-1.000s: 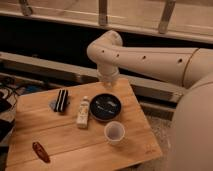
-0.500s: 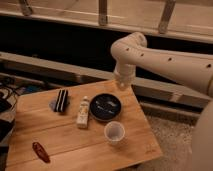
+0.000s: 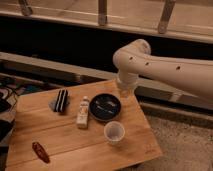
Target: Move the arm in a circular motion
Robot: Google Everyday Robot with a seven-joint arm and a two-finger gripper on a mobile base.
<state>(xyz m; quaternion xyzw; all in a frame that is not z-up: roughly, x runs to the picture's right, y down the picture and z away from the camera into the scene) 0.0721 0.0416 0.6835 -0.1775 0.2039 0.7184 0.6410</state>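
Observation:
The arm (image 3: 170,70) is large, cream-white and glossy, with small dark screw holes. It reaches in from the right edge to a rounded joint at upper centre, then bends down. Its lower end, with the gripper (image 3: 125,91), hangs over the far right edge of the wooden table (image 3: 140,145), just behind and to the right of a black bowl (image 3: 105,106). It holds a small clear object.
On the table are a white cup (image 3: 114,132), a lying white bottle (image 3: 83,111), a black striped object (image 3: 61,100) and a red-brown object (image 3: 40,151). A dark wall with a railing (image 3: 102,12) runs behind. Cables (image 3: 10,92) lie at the left.
The arm's joint and lower end have swung to the right, from over the bowl's far side to its far right, and dropped slightly. The tabletop items have not moved.

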